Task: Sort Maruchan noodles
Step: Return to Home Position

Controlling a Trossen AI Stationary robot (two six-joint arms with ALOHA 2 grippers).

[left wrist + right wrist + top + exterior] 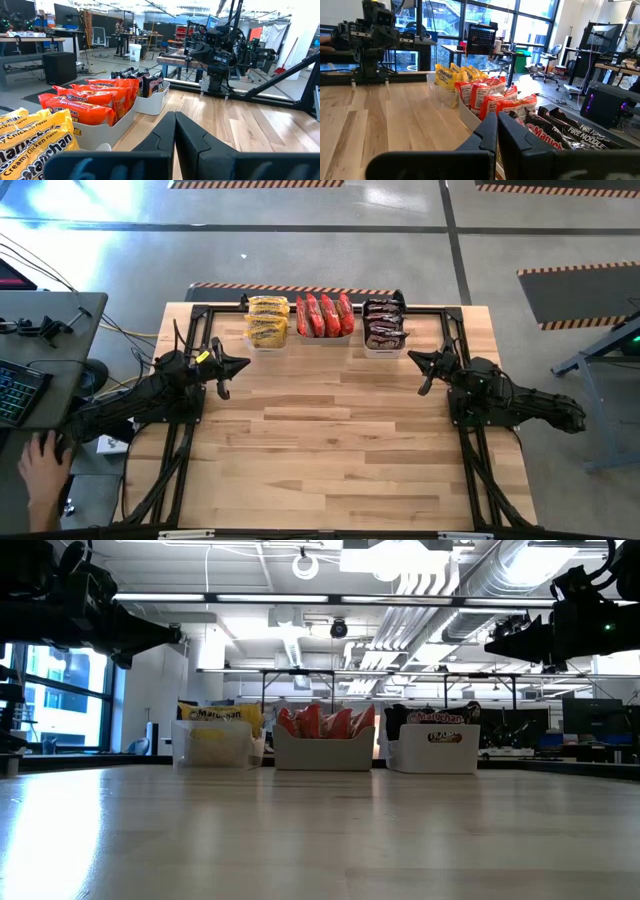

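Three white tubs stand in a row at the table's far edge. The left tub holds yellow Maruchan packets (pixel 267 321), the middle tub red-orange packets (pixel 324 315), the right tub dark packets (pixel 384 323). The packets stand on edge inside the tubs. My left gripper (pixel 243 364) hovers shut above the table's left side, pointing level toward the middle. My right gripper (pixel 413 358) hovers shut above the right side, facing it. Both are empty, as the left wrist view (pixel 174 120) and right wrist view (pixel 497 120) show.
A black metal frame (pixel 455 315) runs along the table's far, left and right sides. Bare wooden tabletop (pixel 330 440) lies between the arms and the near edge. A person's hand (pixel 42 460) rests at a desk with a keyboard (pixel 18 388) left of the table.
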